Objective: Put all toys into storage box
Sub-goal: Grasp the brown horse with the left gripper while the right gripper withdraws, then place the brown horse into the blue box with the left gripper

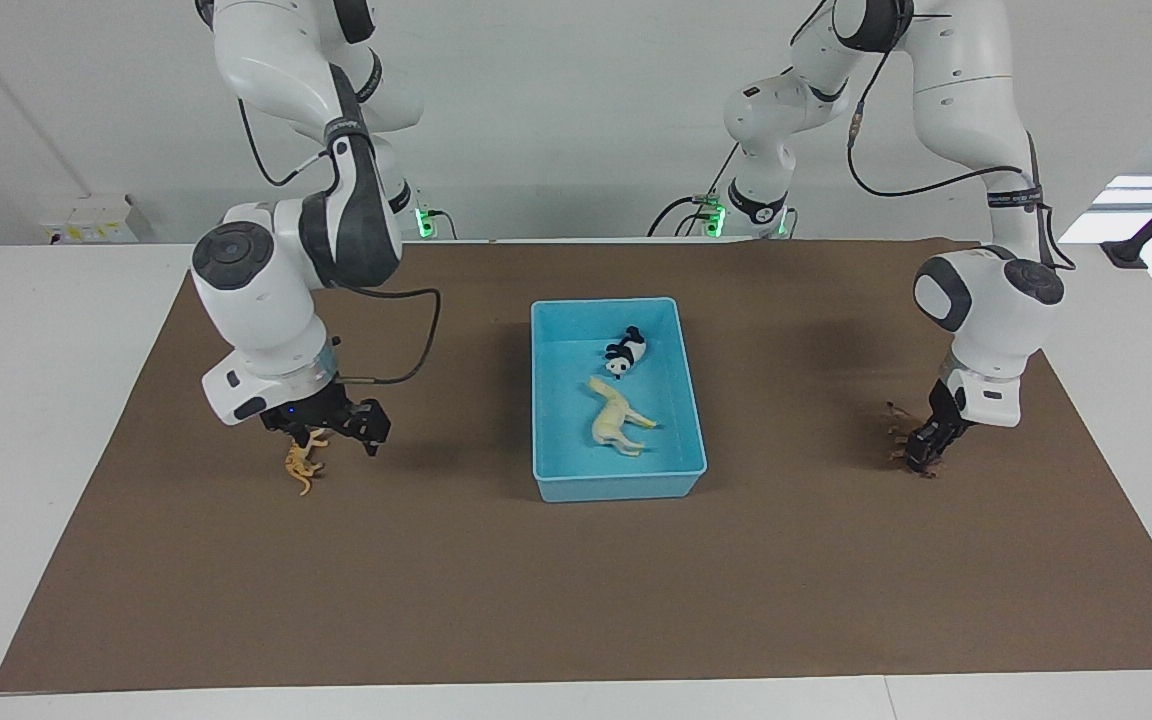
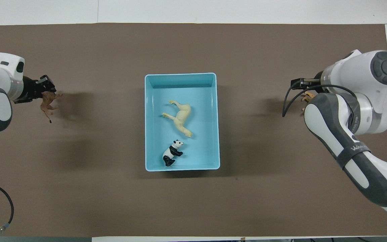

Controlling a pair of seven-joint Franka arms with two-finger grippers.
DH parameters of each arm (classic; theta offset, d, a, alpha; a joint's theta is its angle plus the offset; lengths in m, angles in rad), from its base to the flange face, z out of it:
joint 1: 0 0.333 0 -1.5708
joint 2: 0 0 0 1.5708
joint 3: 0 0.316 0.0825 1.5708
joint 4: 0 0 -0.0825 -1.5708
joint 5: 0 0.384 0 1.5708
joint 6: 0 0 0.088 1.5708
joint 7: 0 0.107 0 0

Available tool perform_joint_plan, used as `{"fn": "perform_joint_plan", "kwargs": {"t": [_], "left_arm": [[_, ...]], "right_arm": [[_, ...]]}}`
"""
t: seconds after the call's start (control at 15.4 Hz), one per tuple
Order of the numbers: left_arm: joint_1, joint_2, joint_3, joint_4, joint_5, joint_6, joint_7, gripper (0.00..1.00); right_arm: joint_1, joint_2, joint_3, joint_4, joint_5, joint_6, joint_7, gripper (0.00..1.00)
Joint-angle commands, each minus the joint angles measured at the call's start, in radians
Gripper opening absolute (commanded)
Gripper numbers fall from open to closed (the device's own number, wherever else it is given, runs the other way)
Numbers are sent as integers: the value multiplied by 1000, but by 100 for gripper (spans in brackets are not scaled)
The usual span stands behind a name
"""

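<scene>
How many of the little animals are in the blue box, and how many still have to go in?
Two are in: the horse and panda lie in the box. Two are left, one in hand: the right hand is open above the tiger, and the left hand grips the lion. Neither is over the box.

Light blue storage box (image 1: 616, 487) mid-mat, inside it a cream-white horse (image 1: 616, 417) and black-and-white panda (image 1: 625, 352), orange-tan tiger (image 1: 302, 465) toward the right arm's end from the box, brown lion (image 2: 47, 102) toward the left arm's end, dull brown mat (image 1: 576, 600), white arms
</scene>
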Motion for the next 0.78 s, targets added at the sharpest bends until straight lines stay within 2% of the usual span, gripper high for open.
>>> {"fn": "perform_joint_plan", "kwargs": {"t": [0.0,0.06,0.26,0.45,0.58,0.65,0.71], "left_arm": [[-188,-79,14,92,11,-217,-260,0],[-251,-102,10,86,11,-228,-368,0],[-430,-110,4,76,8,-200,-652,0],[-539,-148,1,-61,-2,-27,-763,0],[-595,-168,3,-119,-2,18,-792,0],[-605,-174,3,-127,-2,18,-795,23],[-620,-176,4,-127,-2,9,-797,63]], "right_arm": [[-40,-52,15,-92,15,45,-70,100],[-49,-49,15,-103,15,48,-78,100],[-51,-25,15,-120,15,118,-78,100],[-42,20,15,-119,16,184,-66,100],[-45,34,15,-120,15,209,-75,100],[-51,35,15,-120,15,209,-77,100],[-54,34,15,-120,15,209,-83,100]]}}
